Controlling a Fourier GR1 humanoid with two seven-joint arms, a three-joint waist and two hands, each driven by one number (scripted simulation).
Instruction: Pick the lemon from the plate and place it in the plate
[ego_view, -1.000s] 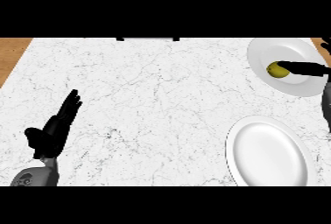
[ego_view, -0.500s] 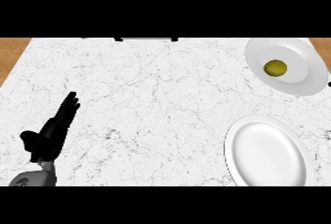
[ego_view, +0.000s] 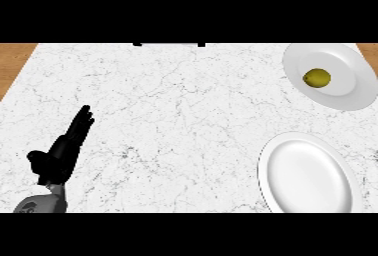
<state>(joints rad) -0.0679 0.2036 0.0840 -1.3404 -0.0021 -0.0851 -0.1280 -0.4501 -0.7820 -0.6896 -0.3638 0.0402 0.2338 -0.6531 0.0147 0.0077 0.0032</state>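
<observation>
A yellow-green lemon lies on the far white plate at the counter's back right. A second white plate, with nothing on it, sits nearer at the front right. My left hand rests at the lower left with straight fingers pointing up, far from both plates. My right hand does not show anywhere in the view.
The white marble counter spreads between my left hand and the plates. A wooden strip borders its left edge. A dark fixture sits at the back edge.
My right hand, which lay over the far plate beside the lemon a second ago, has pulled out of view to the right. The lemon stays on its plate. The left hand barely shifted.
</observation>
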